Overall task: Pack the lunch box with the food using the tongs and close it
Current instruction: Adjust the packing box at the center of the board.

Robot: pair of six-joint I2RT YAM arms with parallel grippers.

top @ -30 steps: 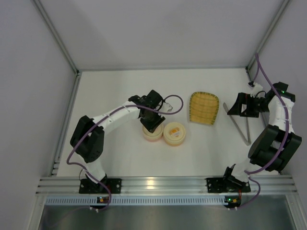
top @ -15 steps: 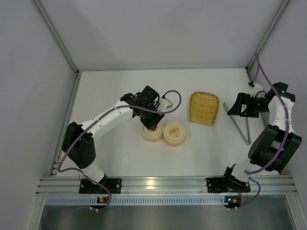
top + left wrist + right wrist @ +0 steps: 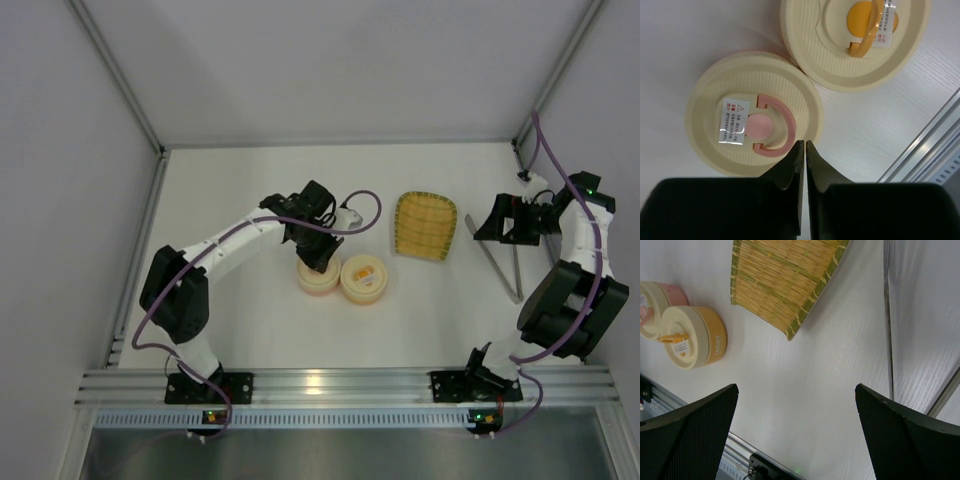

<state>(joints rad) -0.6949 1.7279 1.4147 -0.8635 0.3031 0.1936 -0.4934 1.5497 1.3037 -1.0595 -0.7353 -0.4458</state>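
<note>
We find the left end effector (image 3: 804,145) pressed shut, empty, just above the lidded pink container (image 3: 754,127), the orange one (image 3: 855,42) beyond it. The right end effector (image 3: 795,432) gapes open, tongs (image 3: 500,262) beneath, bamboo tray (image 3: 782,282) ahead. Both lids on suits packed-and-closed or not opened; we judge no move.

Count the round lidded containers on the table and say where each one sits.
2. The pink container sits under the left gripper; the orange container touches it on the right. None appear hidden.

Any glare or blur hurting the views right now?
Left wrist: glare on the pink container's label, tool sharp. Right wrist: its near fingers are soft. Top: a bright spot on the front rail.
</note>
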